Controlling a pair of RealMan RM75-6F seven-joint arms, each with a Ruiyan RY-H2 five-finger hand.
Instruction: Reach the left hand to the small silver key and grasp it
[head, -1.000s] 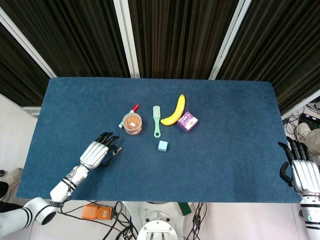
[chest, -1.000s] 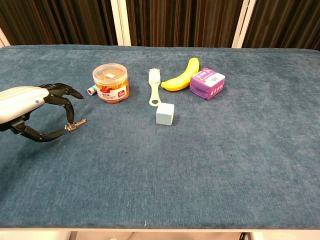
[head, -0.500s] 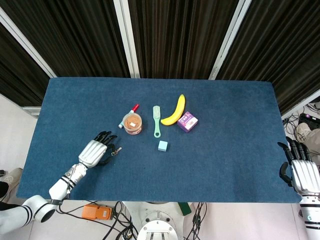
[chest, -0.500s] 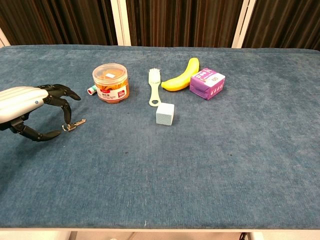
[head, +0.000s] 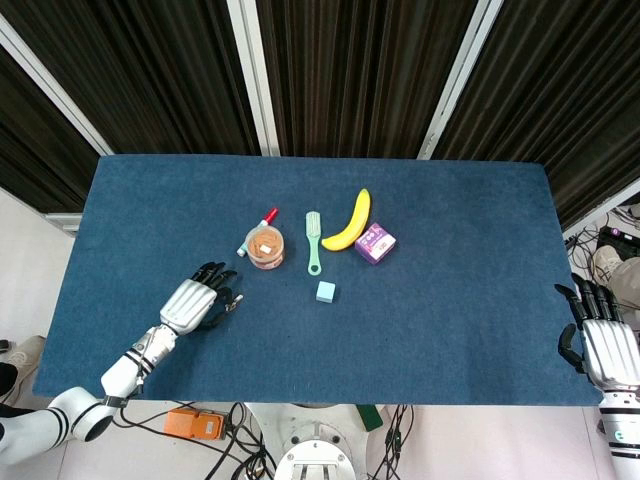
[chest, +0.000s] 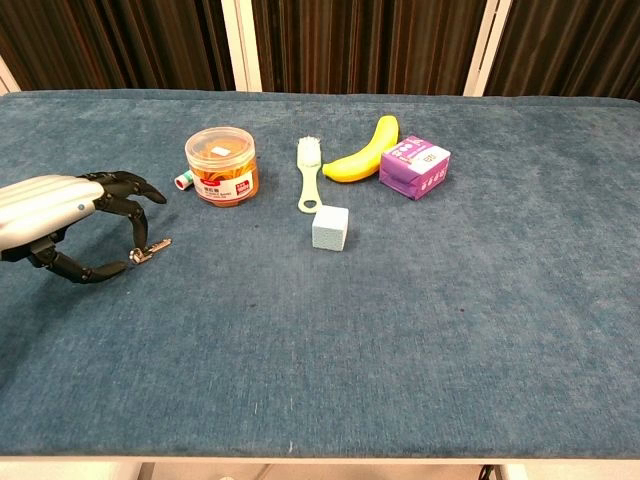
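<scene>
The small silver key (chest: 154, 246) lies flat on the blue cloth at the left, also visible in the head view as a tiny key (head: 235, 298). My left hand (chest: 55, 210) hovers low just left of it, palm down. Its dark fingers (chest: 128, 190) arch over the key's near end and the thumb reaches in from below. A fingertip and the thumb tip stand on either side of the key's head, with a gap between them. In the head view the left hand (head: 189, 304) sits by the table's front left. My right hand (head: 607, 346) rests open off the table's right front corner.
An orange-filled jar (chest: 221, 166) with a marker (chest: 184, 180) beside it stands behind the key. A green brush (chest: 307, 173), pale blue cube (chest: 330, 228), banana (chest: 364, 153) and purple box (chest: 414, 167) lie further right. The blue table (chest: 420, 330) stretches forward.
The left hand drew back slightly toward the left and then eased forward again. The key shifted a little on the cloth with it. The right hand stayed still.
</scene>
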